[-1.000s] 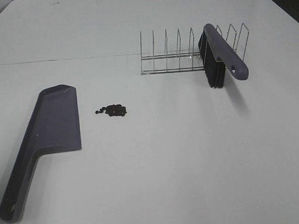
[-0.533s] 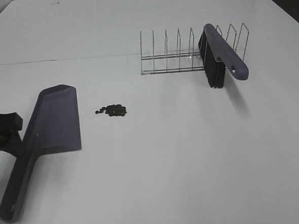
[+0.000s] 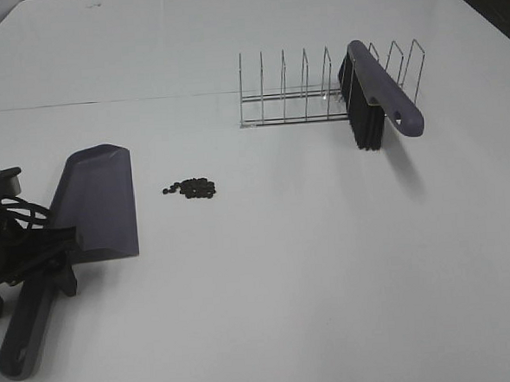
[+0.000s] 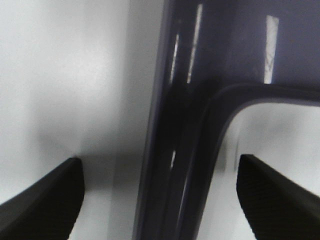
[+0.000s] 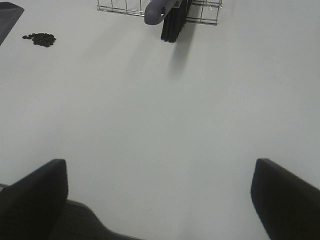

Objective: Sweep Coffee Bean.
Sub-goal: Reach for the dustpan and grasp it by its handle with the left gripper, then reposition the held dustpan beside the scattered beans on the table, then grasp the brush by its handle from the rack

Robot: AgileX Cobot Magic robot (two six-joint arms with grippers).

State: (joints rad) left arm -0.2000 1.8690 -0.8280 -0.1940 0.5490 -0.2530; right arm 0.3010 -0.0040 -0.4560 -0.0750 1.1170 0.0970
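The coffee beans [image 3: 190, 188] lie in a small dark heap on the white table, just right of the grey-purple dustpan [image 3: 99, 196]; they also show in the right wrist view [image 5: 40, 39]. The dustpan lies flat with its handle toward the front left. My left gripper [image 3: 47, 258] is open, low over the neck of the handle, and its fingers [image 4: 47, 200] stand on either side of the handle [image 4: 175, 150] without closing on it. The brush [image 3: 379, 92] leans in the wire rack [image 3: 292, 93]. My right gripper [image 5: 160, 167] is open, empty and out of the high view.
The wire rack stands at the back right with the brush [image 5: 167, 12] in its slots. A seam [image 3: 102, 102] crosses the white table at the back. A corner of the dustpan [image 5: 7, 12] shows in the right wrist view.
My left arm has come in from the left edge and moved right over the dustpan's handle. The dustpan, beans and brush have not moved.
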